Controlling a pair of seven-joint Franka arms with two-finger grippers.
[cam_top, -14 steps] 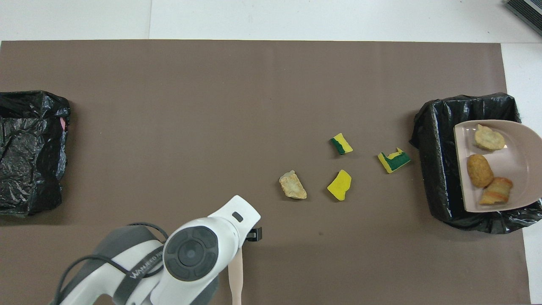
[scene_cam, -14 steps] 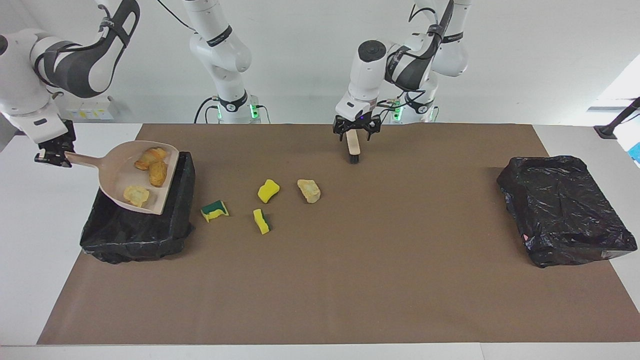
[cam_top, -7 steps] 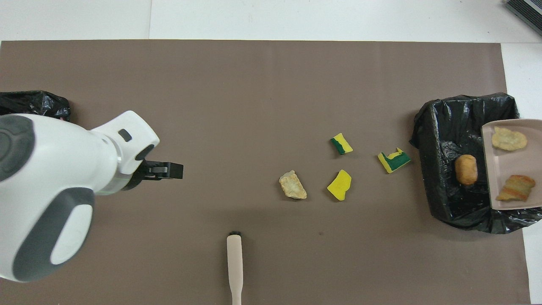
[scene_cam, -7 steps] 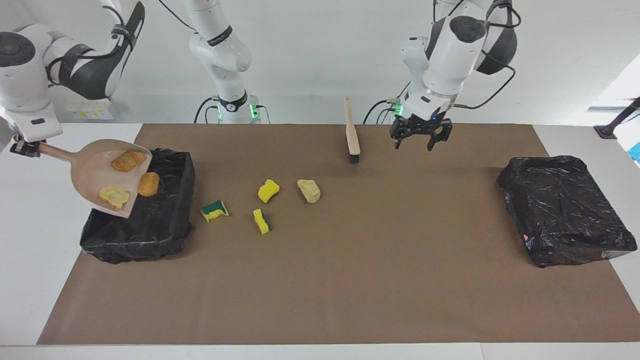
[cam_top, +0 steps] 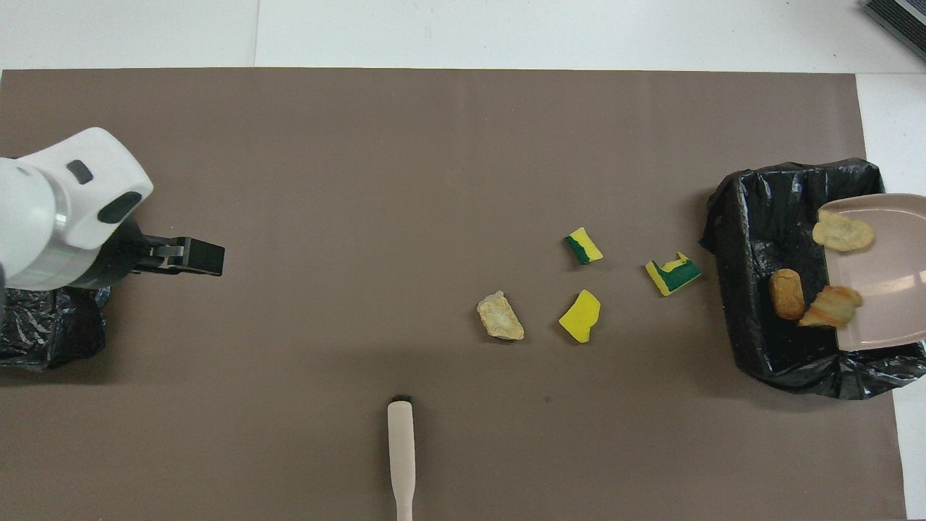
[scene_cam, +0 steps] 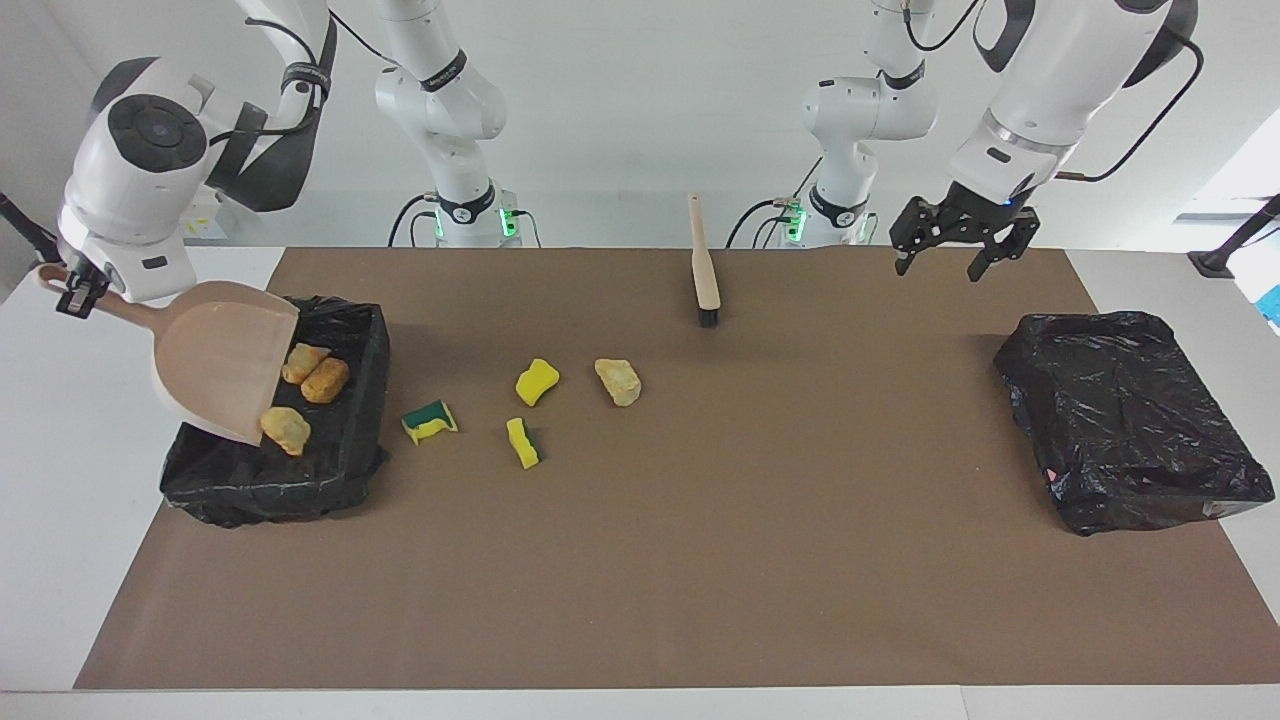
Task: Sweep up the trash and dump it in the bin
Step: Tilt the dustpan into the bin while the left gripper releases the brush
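Observation:
My right gripper [scene_cam: 72,292] is shut on the handle of the beige dustpan [scene_cam: 220,365], which is tipped steeply over the black-lined bin [scene_cam: 300,480] at the right arm's end. Three pieces of trash [scene_cam: 325,380] are sliding off its lip into the bin [cam_top: 731,239]. On the mat beside that bin lie three yellow-and-green sponge bits [scene_cam: 430,420] [scene_cam: 537,381] [scene_cam: 523,442] and a pale beige lump [scene_cam: 618,381]. The hand brush [scene_cam: 705,270] lies free near the robots. My left gripper [scene_cam: 945,258] hangs open and empty over the mat toward the left arm's end.
A second bin, covered in a black bag [scene_cam: 1130,420], sits at the left arm's end of the brown mat [scene_cam: 700,560]. White table [scene_cam: 60,520] borders the mat at both ends.
The left gripper rose off the brush and swung toward the left arm's end. The right gripper tipped the dustpan steeper, and the three pieces slid from the pan toward the bin.

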